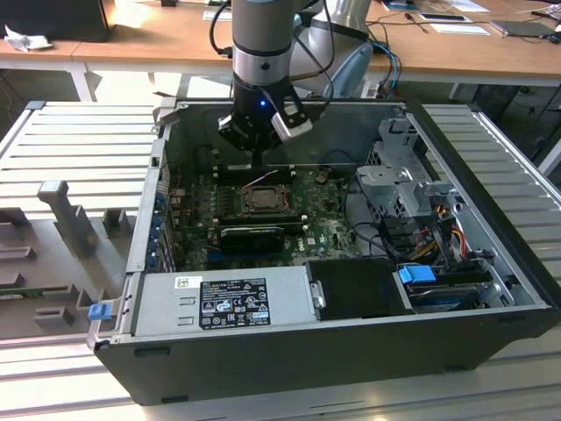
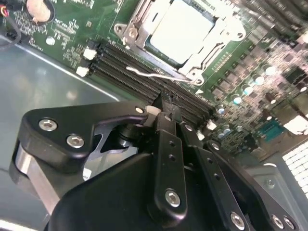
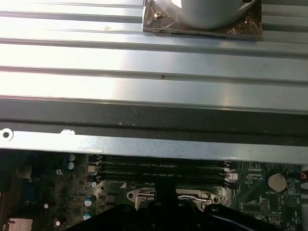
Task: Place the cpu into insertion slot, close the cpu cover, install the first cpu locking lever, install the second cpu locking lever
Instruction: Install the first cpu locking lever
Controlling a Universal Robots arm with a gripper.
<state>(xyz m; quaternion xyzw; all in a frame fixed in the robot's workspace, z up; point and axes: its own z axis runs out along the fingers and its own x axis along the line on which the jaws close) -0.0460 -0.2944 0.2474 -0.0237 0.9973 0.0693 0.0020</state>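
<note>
Gripper (image 2: 166,111) hovers inside the open computer case (image 1: 491,289), fingers pressed together, holding nothing, tips over the memory slots (image 2: 139,72) just beside the insertion slot (image 2: 179,33). The cpu (image 2: 180,29) sits in the slot, pale top showing through the cpu cover (image 2: 137,21), which looks closed flat. A thin wire locking lever (image 2: 154,75) runs along the slot's gripper-side edge, apparently unlatched. In the exterior view the slot (image 1: 260,198) lies nearer the camera than the gripper (image 1: 254,151). Open board room around; case wall behind.
</note>
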